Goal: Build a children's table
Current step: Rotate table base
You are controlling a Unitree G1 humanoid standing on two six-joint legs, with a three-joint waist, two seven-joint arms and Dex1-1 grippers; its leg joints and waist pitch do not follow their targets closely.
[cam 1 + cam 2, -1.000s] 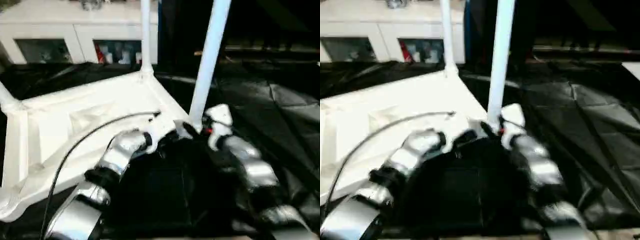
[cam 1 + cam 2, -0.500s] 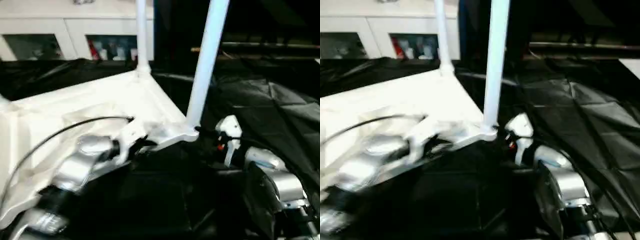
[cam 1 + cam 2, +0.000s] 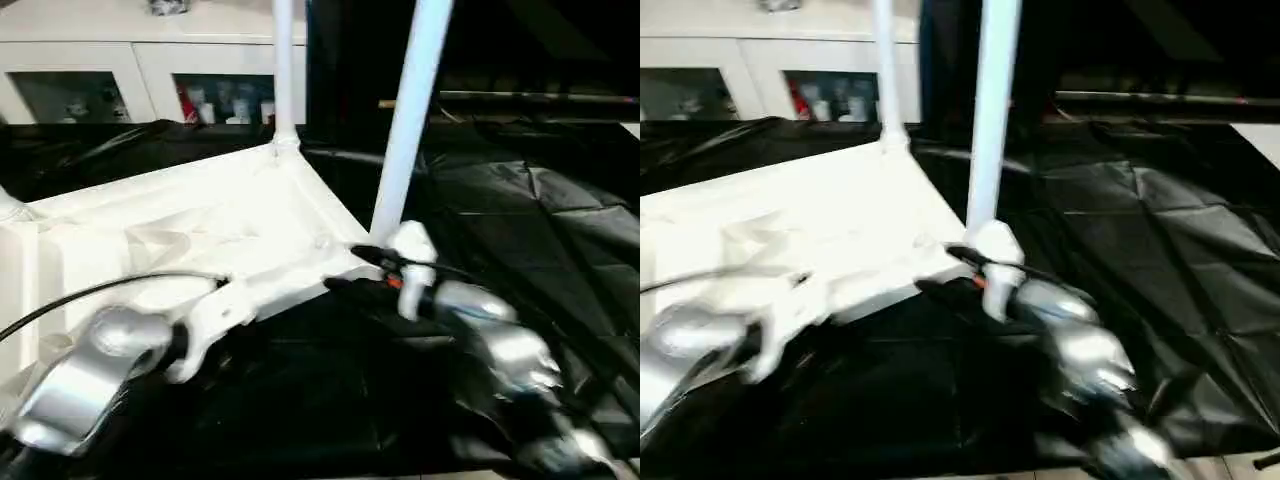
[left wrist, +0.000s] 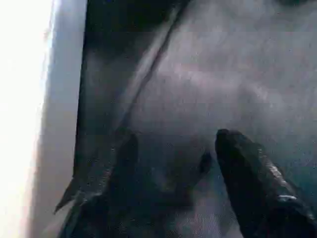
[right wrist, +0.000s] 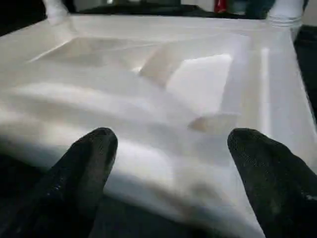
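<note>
The white tabletop (image 3: 200, 220) lies upside down on black sheeting, ribbed underside up. One white leg (image 3: 405, 120) stands in its near right corner socket, another leg (image 3: 283, 70) in the far corner, and a third leg's foot (image 3: 8, 205) shows at the left. My right gripper (image 3: 350, 268) is at the near right corner by that leg's base. In the right wrist view it (image 5: 168, 168) is open, facing the tabletop's rim (image 5: 198, 124). My left gripper (image 4: 173, 178) hangs open over the black sheeting beside the tabletop's edge (image 4: 59, 99), holding nothing.
A white glass-door cabinet (image 3: 120, 60) stands behind the tabletop. Crinkled black sheeting (image 3: 540, 200) covers the floor to the right and in front. A black cable (image 3: 100, 290) arcs over my left forearm (image 3: 80, 380).
My left arm has drawn back toward the lower left, away from the tabletop's corner. My right gripper has swung back in to the corner by the near leg.
</note>
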